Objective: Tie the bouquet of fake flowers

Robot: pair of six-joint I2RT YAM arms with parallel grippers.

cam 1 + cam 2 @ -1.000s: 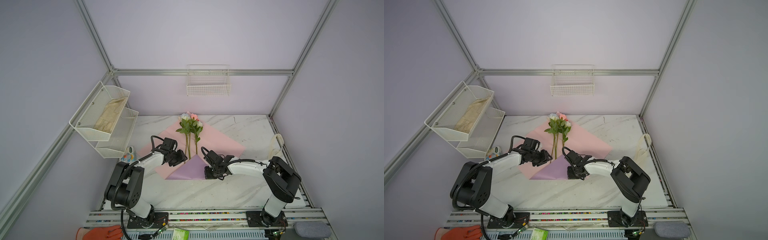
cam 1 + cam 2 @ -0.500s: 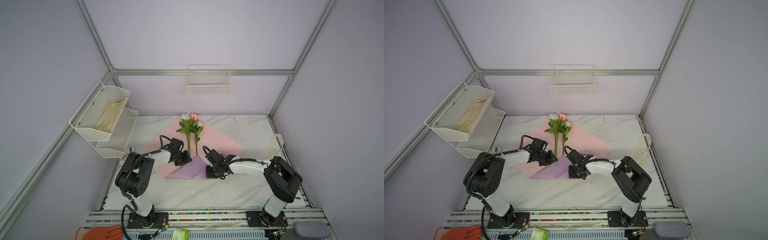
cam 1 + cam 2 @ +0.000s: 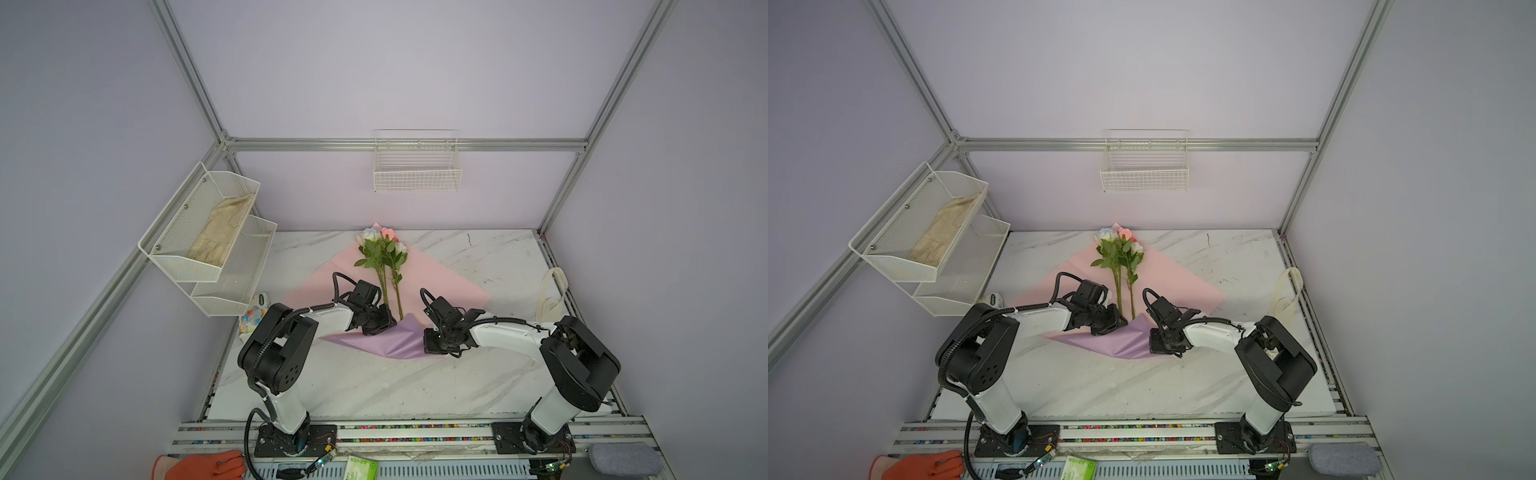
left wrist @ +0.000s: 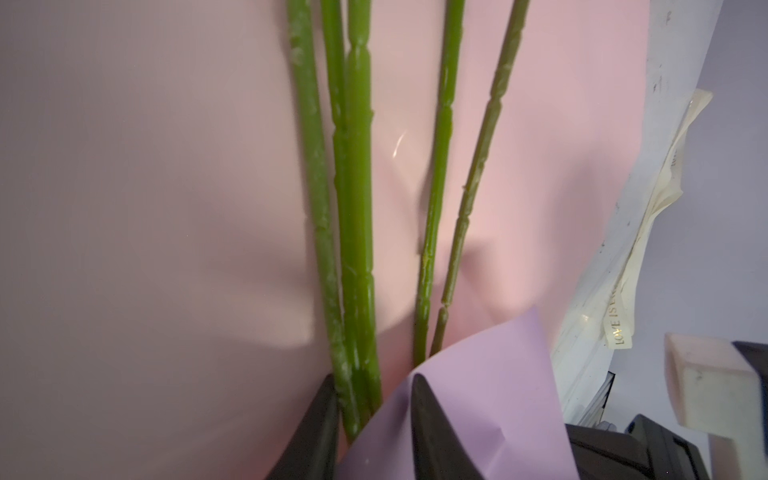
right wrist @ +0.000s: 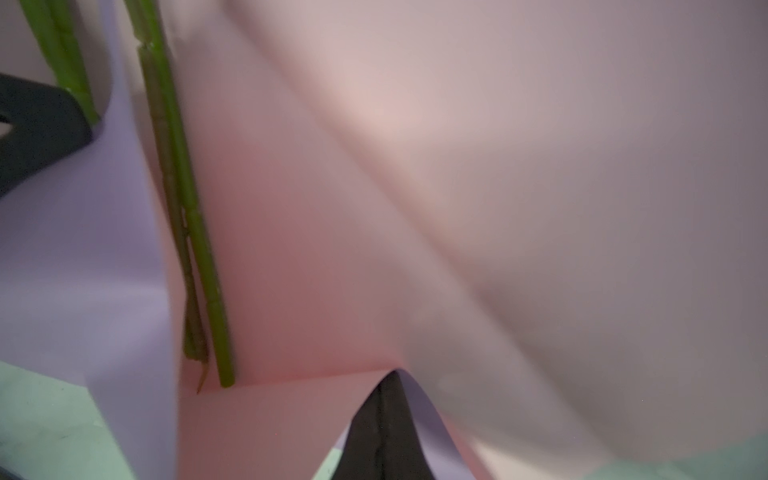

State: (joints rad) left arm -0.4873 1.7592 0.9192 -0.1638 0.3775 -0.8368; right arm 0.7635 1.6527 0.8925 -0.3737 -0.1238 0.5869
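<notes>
A: Where is the bouquet of fake flowers [image 3: 382,253] to be found?

B: It is laid flat at the middle of the white marble-patterned table [image 3: 374,382], on a square pink paper sheet [image 3: 440,278] set cornerwise; the pink, white and pale blue blooms are pointed towards the far wall and the thin green stems [image 4: 357,249] towards the near edge; this is judged a layout for wrapping.

A: What is being done by the left gripper [image 4: 370,378]?

B: Its jaws are drawn narrow around three of the stems close to their cut ends; the edge of the lilac flap [image 3: 395,340], the sheet's near corner folded up over the stem ends, is caught between them as well; the stems are presumably pinned so that nothing slides while the paper is worked; two further stems are left outside the grip, just to the right.

A: And the right gripper [image 3: 434,345]?

B: It is closed fully at the right end of the lilac flap; the paper's edge appears to be pinched, since pink paper is seen bulging up from the tips in the right wrist view; a fold across the stems is judged to be in preparation.

A: Has tying been started?

B: No; the long cream ribbon [image 3: 548,295] with printed letters is left at the right edge of the table, well apart from both grippers.
</notes>
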